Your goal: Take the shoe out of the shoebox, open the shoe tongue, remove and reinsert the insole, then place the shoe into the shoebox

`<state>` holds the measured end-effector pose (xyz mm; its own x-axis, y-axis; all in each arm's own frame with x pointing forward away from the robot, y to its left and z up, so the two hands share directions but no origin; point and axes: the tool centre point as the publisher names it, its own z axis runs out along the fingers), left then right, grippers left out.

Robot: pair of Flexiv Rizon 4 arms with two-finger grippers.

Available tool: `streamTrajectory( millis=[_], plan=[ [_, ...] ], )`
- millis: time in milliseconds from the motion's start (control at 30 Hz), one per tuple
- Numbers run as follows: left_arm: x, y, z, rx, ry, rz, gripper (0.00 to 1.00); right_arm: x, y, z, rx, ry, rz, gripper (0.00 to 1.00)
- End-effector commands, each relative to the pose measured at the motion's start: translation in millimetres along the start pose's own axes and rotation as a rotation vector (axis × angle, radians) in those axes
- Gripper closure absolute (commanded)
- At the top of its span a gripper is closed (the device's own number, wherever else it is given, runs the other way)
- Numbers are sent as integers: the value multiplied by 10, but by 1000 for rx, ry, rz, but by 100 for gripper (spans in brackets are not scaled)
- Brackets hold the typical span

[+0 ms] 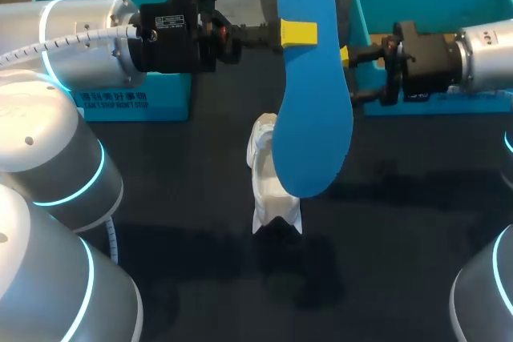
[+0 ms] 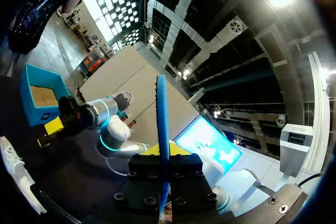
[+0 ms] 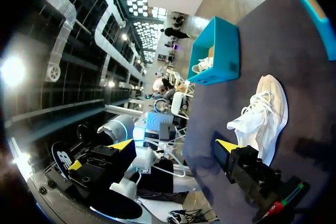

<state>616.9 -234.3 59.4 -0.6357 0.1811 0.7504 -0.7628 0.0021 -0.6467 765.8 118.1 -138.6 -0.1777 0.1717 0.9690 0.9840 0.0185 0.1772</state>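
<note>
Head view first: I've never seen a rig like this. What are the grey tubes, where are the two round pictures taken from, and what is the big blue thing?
The grey tubes are two robot arms working at a black table. The head view looks down on them from above and behind. Each round picture comes from a camera on one arm's wrist, looking out along its two yellow-tipped fingers. The left gripper holds up a blue insole, which its own wrist picture shows edge-on between the fingers. The right gripper is open beside the insole and holds nothing. A white shoe lies on the table. At the far side stand a left teal box and a right teal box.
</note>
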Motion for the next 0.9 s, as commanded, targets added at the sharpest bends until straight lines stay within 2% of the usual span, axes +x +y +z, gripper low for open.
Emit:
streamTrajectory(
  millis=[33, 433, 533, 667, 733, 800, 900],
  plan=[
    [-1, 14, -2, 1, -1, 0, 100, -12, 16, 17, 2, 0, 0, 0],
    [-1, 14, -2, 1, -1, 0, 100, -12, 16, 17, 2, 0, 0, 0],
    [-60, 45, -21, -13, 29, 58, 100, -12, 16, 17, 2, 0, 0, 0],
    [-203, 71, -109, -59, 72, 282, 100, -12, 16, 17, 2, 0, 0, 0],
    [-268, 52, -144, -34, 68, 341, 100, -12, 16, 17, 2, 0, 0, 0],
    [-343, 60, -206, -76, 85, 491, 100, -12, 16, 17, 2, 0, 0, 0],
    [-420, 53, -271, -89, 78, 594, 100, -12, 16, 17, 2, 0, 0, 0]
  ],
)
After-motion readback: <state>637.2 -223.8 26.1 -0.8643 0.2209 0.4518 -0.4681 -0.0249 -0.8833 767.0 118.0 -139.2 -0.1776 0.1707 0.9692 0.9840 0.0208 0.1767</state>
